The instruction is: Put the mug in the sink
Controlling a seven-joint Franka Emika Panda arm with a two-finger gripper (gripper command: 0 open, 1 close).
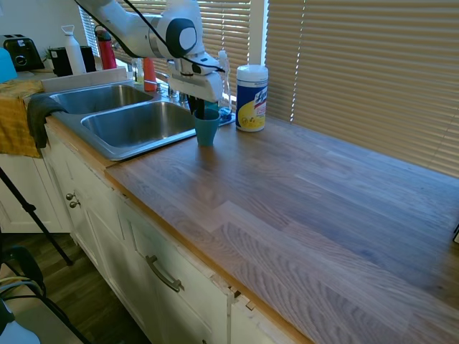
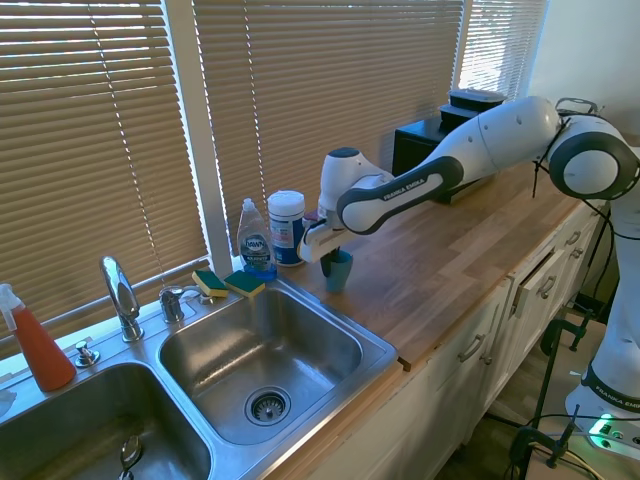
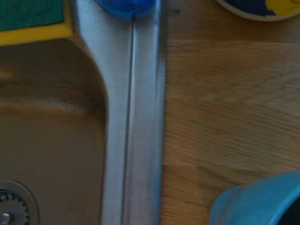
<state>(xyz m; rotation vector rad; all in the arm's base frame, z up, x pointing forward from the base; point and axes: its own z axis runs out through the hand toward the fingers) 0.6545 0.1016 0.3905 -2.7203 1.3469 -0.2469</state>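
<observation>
The wooden tabletop [image 1: 301,201] is in front. Further back, the teal mug [image 1: 206,127] is upright, close beside the rim of the steel sink [image 2: 330,318], and appears slightly above the wood. The claw [image 1: 201,109] reaches into the mug from above, its fingers closed on the mug's wall. Behind stands a wipes canister [image 1: 252,87], near the blinds.

Teal-blue mug [image 1: 206,127] [image 2: 337,271] [image 3: 258,204]: small, tapered, plain, upright, mouth up, on wooden worktop [image 1: 301,193] just beside sink rim, outside basin. Sink [image 1: 136,123] [image 2: 270,345] [image 3: 131,117]: stainless steel, double basin, rectangular bowls, round drain in nearer bowl, curved chrome faucet [image 2: 120,295] at back edge
</observation>
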